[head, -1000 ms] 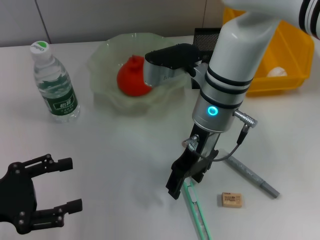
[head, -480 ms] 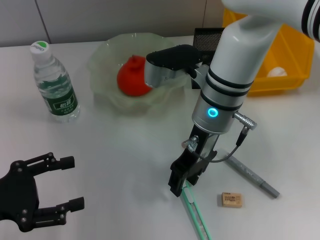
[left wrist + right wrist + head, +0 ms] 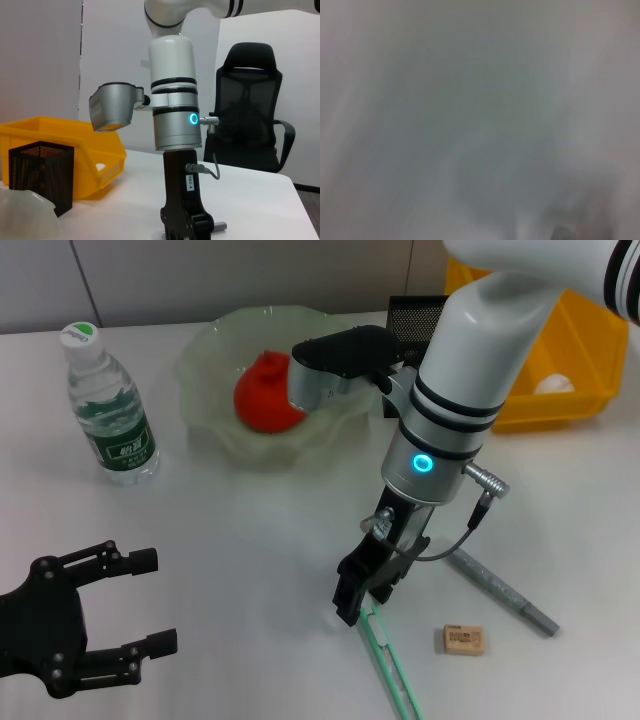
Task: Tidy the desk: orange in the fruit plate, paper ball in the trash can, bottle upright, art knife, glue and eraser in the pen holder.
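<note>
Gripping the art knife (image 3: 390, 665) looks like the step in hand. The right gripper (image 3: 356, 592) hangs nose-down over the knife's far end, at about 6 o'clock from the fruit plate (image 3: 210, 350); its fingers are partly open.

Art knife: slim pale-green strip lying flat on the desk. Long axis runs roughly 11 to 5 o'clock in the head view, far end under the gripper, near end running toward the lower edge.

Judgement, to do it well:
- close across the short width, not along the length
- take it nearer mid-length if possible, so it does not tip
- keep clear of the eraser (image 3: 463, 640), just beside it at 3 o'clock
- the grey stick (image 3: 500, 592) lies farther at 2 o'clock, probably the glue

Other items: orange (image 3: 262, 395) in the plate; bottle (image 3: 106, 410) upright at 9 o'clock; pen holder (image 3: 412, 315) and trash can (image 3: 580, 350) at the back.

Left gripper (image 3: 125, 602), fingers spread, empty, near corner at 8 o'clock.
</note>
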You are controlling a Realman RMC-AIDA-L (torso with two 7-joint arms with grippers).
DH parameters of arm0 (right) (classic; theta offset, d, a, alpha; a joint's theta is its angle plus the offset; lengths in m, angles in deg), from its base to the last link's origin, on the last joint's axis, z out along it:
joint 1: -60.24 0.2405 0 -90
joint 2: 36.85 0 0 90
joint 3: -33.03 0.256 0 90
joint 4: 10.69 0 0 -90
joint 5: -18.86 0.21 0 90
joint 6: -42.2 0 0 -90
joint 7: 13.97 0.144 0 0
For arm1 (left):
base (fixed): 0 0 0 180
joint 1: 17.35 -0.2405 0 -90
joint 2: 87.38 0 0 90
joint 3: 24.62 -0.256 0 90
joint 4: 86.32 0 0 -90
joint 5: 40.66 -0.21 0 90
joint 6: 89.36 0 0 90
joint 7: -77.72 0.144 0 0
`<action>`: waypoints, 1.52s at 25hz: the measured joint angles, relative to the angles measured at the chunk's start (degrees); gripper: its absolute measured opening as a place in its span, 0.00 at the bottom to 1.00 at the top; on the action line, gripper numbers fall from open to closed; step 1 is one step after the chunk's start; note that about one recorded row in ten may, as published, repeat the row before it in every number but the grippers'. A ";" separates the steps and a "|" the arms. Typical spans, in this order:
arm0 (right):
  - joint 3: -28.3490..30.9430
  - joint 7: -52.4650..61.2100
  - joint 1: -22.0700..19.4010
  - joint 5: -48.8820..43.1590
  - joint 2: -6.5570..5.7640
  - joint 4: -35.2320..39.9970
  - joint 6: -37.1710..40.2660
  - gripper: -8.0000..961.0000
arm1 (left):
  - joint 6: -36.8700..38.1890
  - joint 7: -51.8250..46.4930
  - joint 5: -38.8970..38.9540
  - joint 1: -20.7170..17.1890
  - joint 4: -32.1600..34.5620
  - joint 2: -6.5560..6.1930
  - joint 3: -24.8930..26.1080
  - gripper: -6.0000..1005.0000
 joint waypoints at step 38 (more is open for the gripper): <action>-4.99 2.08 0.70 5.72 0.00 -1.84 -1.55 0.38 | -1.51 0.09 0.00 2.15 -0.11 0.92 -0.12 0.81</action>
